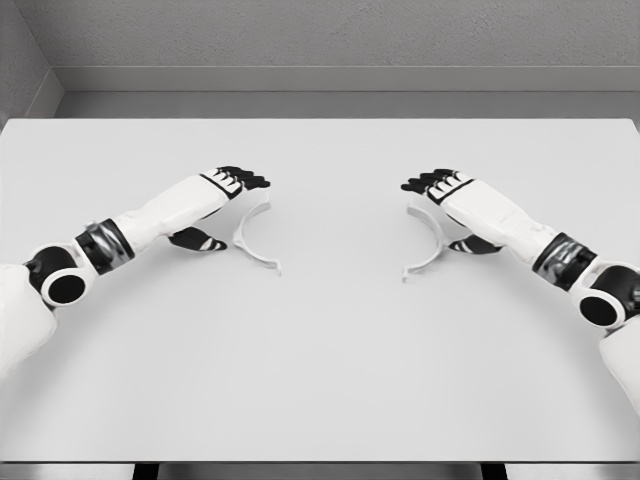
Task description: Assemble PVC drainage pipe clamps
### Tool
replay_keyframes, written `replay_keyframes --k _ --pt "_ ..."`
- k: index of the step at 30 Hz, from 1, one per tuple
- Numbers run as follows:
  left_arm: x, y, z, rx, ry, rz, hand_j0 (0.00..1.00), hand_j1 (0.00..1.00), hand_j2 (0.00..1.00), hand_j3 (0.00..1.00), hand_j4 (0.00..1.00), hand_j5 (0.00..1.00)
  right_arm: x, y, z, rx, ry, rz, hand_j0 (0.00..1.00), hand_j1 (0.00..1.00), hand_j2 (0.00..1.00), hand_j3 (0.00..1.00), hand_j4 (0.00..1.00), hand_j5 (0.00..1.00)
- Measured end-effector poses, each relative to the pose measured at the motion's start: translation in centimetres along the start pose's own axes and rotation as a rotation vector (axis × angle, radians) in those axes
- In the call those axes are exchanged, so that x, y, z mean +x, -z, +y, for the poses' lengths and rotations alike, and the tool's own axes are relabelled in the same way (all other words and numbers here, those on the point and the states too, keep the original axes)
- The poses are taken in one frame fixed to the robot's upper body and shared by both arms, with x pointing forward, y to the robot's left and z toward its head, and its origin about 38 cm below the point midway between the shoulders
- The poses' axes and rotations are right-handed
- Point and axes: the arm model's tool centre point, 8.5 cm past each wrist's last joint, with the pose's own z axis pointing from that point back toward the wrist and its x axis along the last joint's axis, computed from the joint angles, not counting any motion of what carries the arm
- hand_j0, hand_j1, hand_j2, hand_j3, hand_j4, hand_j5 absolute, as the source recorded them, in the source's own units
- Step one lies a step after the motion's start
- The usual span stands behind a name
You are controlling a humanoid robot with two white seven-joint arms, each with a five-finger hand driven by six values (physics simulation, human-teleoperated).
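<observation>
Black-tipped fingers of the left hand (228,190) hang relaxed, gripping nothing, above one thin white curved plastic clamp half (253,240). The right hand (445,192) mirrors it (also empty) over another white half-ring (432,250) on the pale grey table (320,360).
</observation>
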Motion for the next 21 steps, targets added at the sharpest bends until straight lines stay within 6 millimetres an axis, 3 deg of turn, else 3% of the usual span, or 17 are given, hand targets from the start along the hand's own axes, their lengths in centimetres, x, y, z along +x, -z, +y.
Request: replay_keyframes --k 10,21 --pt "-0.8 -0.7 0.5 -0.003 0.011 0.021 1.00 1.00 1.00 1.00 1.00 1.00 0.5 0.6 0.0 -0.001 0.001 -0.015 1.00 1.00 1.00 1.00 1.00 1.00" --pt "-1.2 -0.1 0.8 0.001 0.012 0.029 1.00 1.00 1.00 1.00 1.00 1.00 1.1 1.4 0.2 -0.002 0.007 -0.034 1.00 1.00 1.00 1.00 1.00 1.00"
